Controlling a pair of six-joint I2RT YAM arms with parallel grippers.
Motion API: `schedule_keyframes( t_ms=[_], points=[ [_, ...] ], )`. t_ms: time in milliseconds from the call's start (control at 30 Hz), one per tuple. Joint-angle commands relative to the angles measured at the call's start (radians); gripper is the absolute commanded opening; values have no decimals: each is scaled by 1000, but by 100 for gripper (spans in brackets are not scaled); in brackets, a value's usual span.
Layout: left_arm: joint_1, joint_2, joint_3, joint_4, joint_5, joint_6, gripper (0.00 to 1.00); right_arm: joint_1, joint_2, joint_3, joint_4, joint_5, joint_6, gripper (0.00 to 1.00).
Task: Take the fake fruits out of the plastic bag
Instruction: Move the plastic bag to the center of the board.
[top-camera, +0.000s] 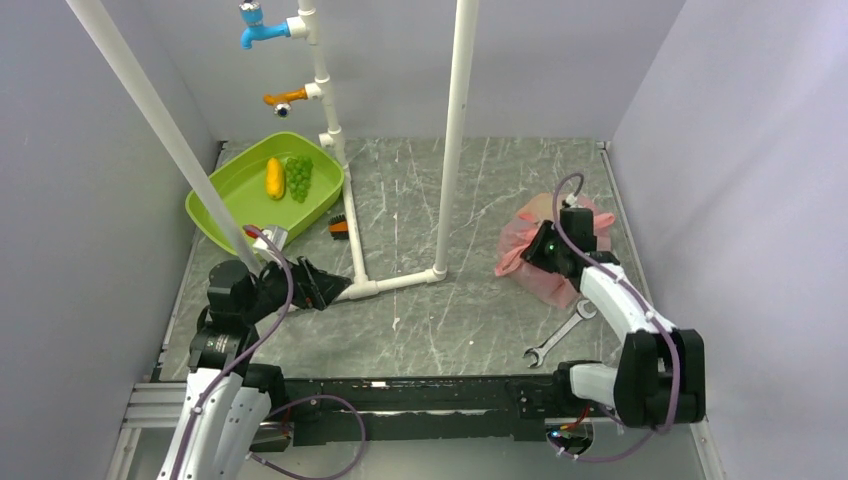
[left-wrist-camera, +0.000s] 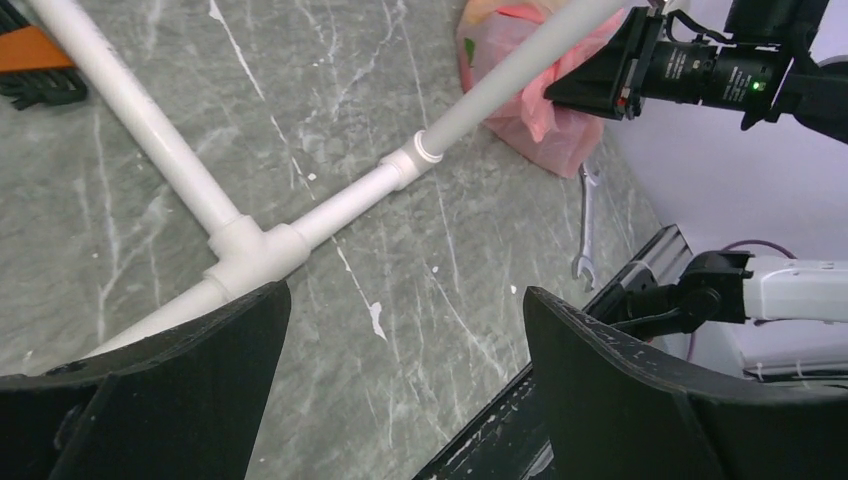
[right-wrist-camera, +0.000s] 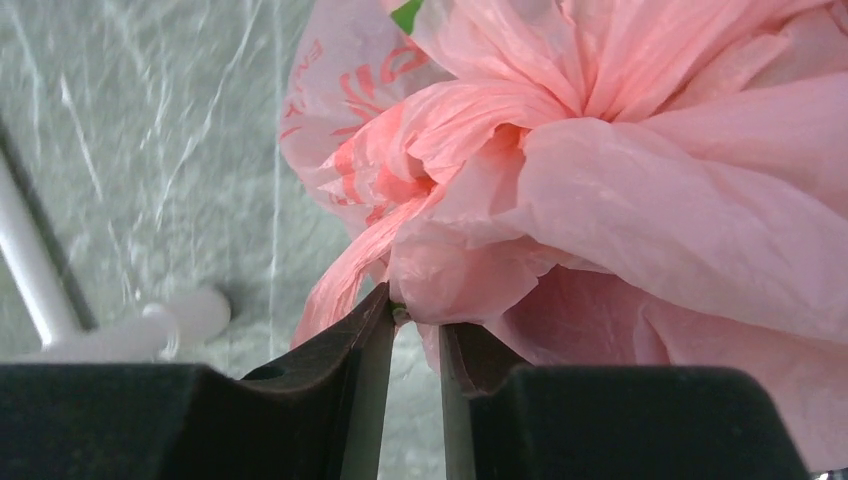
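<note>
Right hand (right-wrist-camera: 413, 328) pinches plastic bag (right-wrist-camera: 650, 190), contents hidden.

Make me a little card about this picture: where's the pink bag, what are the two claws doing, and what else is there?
bag: pink plastic bag, crumpled, on the right side
right claw: pinching a fold of the bag
left claw: open, over the white pipe
fruits in bag: hidden, cannot see them
also there: wrench, green tub holding grapes
</note>
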Motion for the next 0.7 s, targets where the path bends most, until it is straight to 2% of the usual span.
schedule_keyframes(
  t_ms=[0, 100, 167, 333, 567, 667],
  points=[
    [-2, 33, -15, 112, 99, -7, 92, 96, -125, -71, -46, -28, -16, 25],
    [-16, 64, -19, 129, 125, -15, 88, 145, -214, -143, -53, -45, 3, 20],
    [-45, 91, -7, 132, 134, -8, 83, 165, -266, -190, -55, -90, 12, 11],
    [-195, 168, 29, 168, 82, 6, 81, 238, -350, -249, -40, -222, 27, 0],
    [-422, 380, 115, 287, 14, 8, 81, 406, -409, -268, 12, -327, -12, 0],
    [-474, 492, 229, 259, -2, 87, 82, 480, -375, -266, 61, -359, -21, 0]
  ],
)
